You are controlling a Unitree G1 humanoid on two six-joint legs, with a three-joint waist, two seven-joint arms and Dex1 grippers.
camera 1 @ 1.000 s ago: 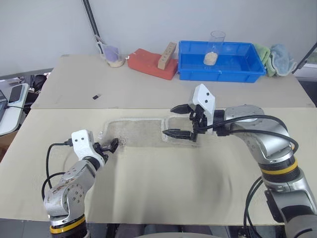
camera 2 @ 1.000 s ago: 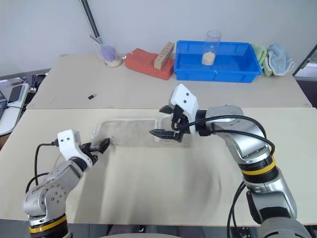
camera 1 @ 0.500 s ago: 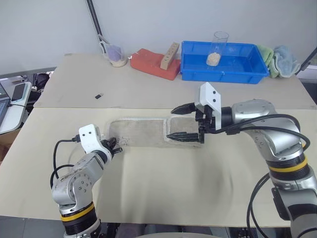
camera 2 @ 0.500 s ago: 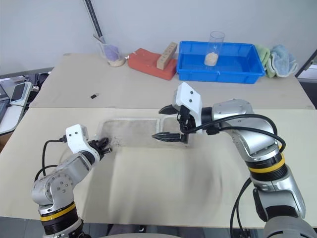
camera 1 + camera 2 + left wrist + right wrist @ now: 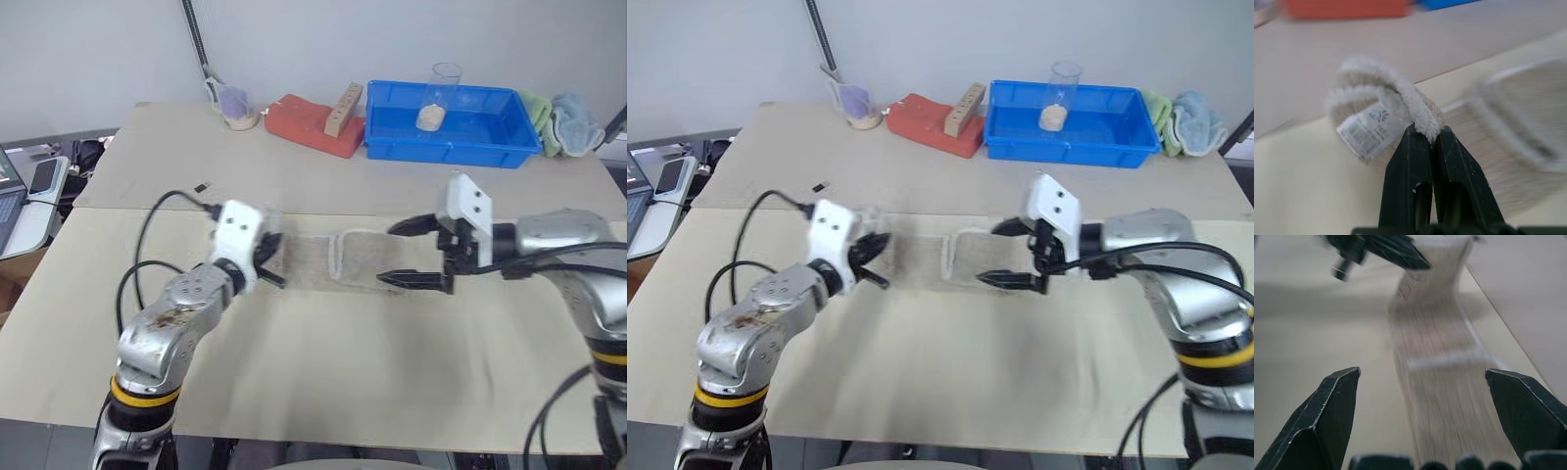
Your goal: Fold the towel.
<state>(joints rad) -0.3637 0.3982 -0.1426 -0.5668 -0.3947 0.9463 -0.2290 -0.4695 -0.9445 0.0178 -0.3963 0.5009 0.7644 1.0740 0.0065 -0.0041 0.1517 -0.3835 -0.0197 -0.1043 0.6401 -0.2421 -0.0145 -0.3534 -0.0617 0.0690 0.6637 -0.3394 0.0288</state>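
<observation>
The towel [image 5: 328, 262] is seen just left of the centre of the left eye view, spread as a long beige-grey strip on the tan table [image 5: 323, 372]. Its right end is doubled over, so that a loop of whitish edging is shown there. Its left end is lifted off the table by the left gripper [image 5: 1430, 133], whose two black fingers are pressed together on the rolled, fluffy edge of the cloth, as shown in the left wrist view. A small white tag [image 5: 1367, 131] printed with a barcode and a coloured mark hangs from the pinched end, just beside the fingers.

The right gripper [image 5: 414, 254] is held at centre right of the left eye view, beside the folded right end of the towel. Its fingers are spread wide apart, with nothing between them; both fingers are well above the table, one nearer its back and the other nearer its front. In the right wrist view the strip of towel runs away between the two spread fingers [image 5: 1327, 406] toward the left gripper [image 5: 1396, 252], which is seen near the top of that frame.

Along the upper edge of the left eye view are shown:
- a blue tray [image 5: 392, 137] containing a clear cup [image 5: 437, 93]
- a red block [image 5: 309, 127]
- a green cloth [image 5: 541, 110] and a light-blue cloth [image 5: 578, 117] at upper right
</observation>
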